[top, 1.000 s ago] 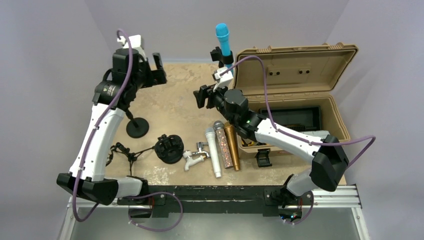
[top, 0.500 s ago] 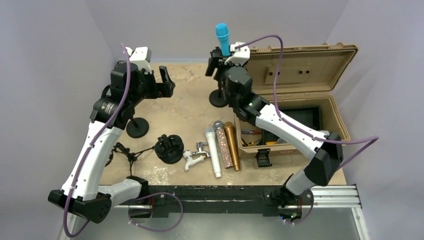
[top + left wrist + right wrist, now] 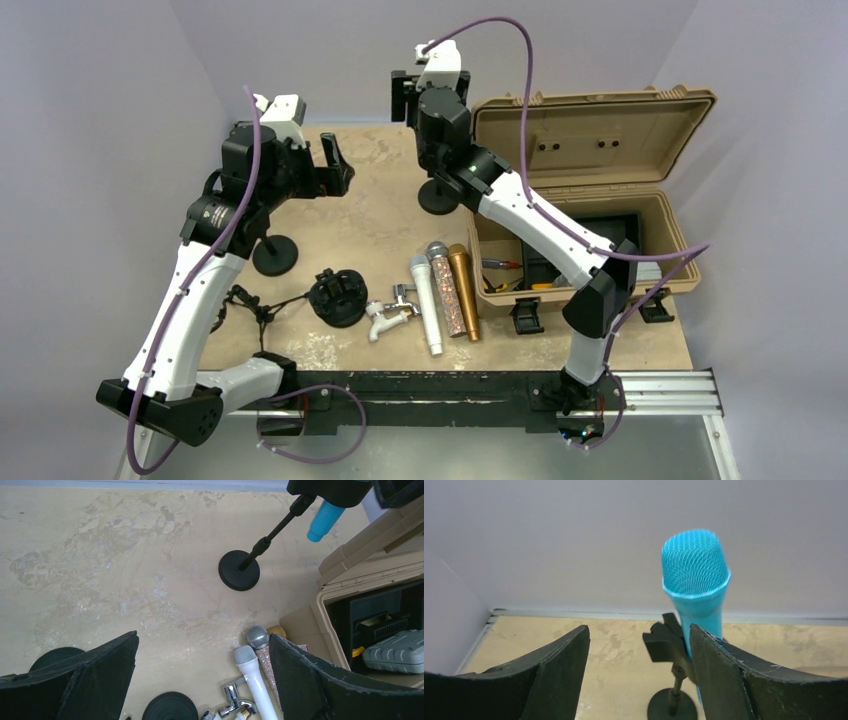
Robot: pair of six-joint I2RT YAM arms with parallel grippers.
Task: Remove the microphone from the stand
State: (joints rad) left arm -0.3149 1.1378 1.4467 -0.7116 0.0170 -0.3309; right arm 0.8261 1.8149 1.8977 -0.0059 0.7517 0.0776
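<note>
In the right wrist view a bright blue microphone stands upright in the black clip of a stand whose round base rests on the table. My right gripper is open and nothing lies between its fingers. The microphone is ahead of it, its lower body partly behind the right finger. From above, the right gripper is raised at the back and the arm hides the microphone; only the stand base shows. My left gripper hangs open left of the stand. The left wrist view shows the stand base and the microphone's lower end.
An open tan case stands right of the stand, with gear inside. Three loose microphones lie in front, beside a chrome fitting and a black round piece. A second stand base sits under the left arm.
My right arm has risen and swung back-left from beside the stand to high in front of the microphone, now covering it from above. The left gripper moved slightly right early on, then held still.
</note>
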